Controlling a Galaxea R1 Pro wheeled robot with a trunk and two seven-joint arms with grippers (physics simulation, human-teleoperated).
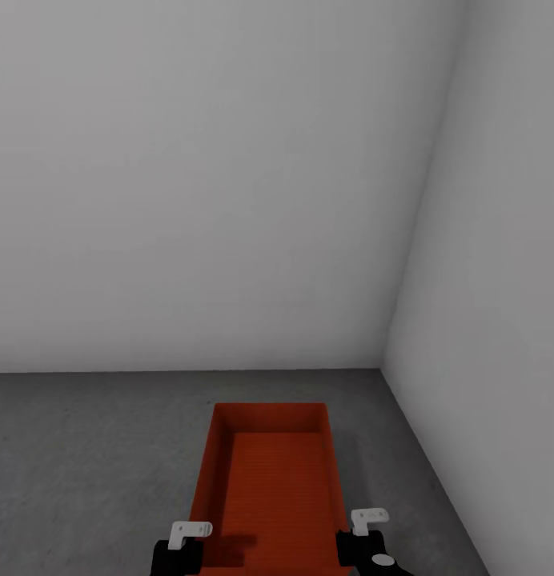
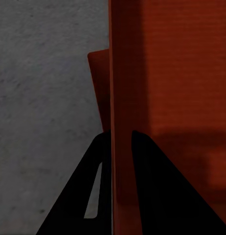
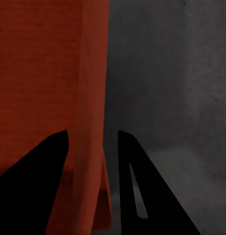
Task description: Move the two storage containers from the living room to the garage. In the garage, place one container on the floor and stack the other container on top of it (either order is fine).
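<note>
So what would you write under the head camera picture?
Both grippers, left and right, hold a red-orange storage container above the grey garage floor.

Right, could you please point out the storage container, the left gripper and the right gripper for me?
storage container (image 1: 273, 488): head view, on its ribbed inner bottom.
left gripper (image 2: 117, 142): left wrist view, midway between the fingertips, astride the container's side wall.
right gripper (image 3: 93, 139): right wrist view, midway between the fingertips, astride the opposite wall.

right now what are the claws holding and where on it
One red-orange storage container, held by both long side walls: the left claw straddles the left wall's rim, the right claw the right wall's rim.
</note>
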